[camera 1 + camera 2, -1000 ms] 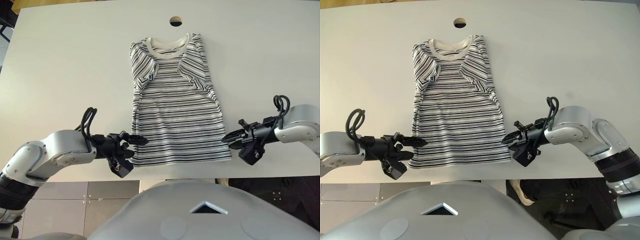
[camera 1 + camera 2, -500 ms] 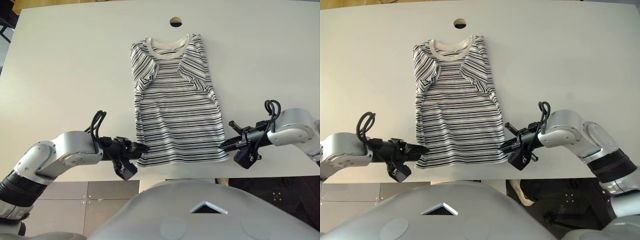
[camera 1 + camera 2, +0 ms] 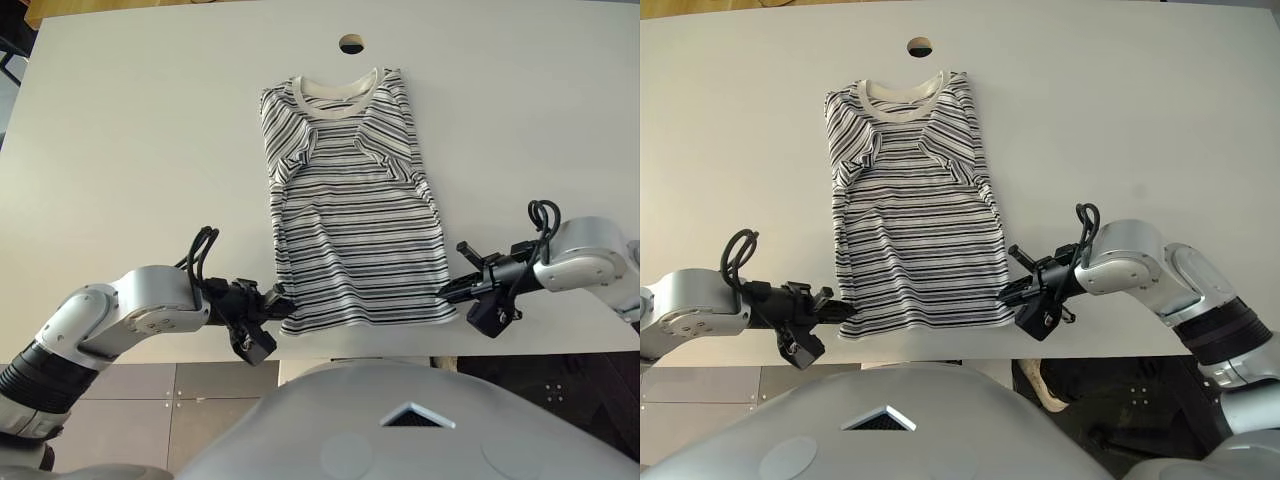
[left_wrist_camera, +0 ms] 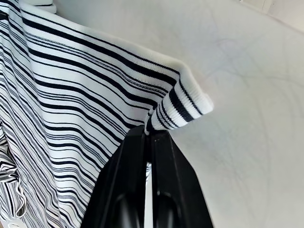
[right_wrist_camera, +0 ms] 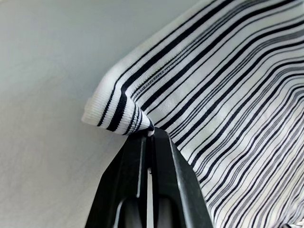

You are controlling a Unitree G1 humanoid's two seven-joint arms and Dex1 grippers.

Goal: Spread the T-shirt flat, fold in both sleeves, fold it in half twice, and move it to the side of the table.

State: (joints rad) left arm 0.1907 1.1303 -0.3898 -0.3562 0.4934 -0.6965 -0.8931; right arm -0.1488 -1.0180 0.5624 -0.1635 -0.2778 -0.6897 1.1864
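Left gripper point(image 4: 149, 134) pinched closed on near hem corner of black-and-white striped cotton T-shirt point(image 3: 350, 210). Right gripper point(image 5: 149, 134) clamped tight on opposite hem corner. Shirt flat, sleeves folded in, mid white table point(image 3: 140, 140), collar near round hole point(image 3: 351, 43).
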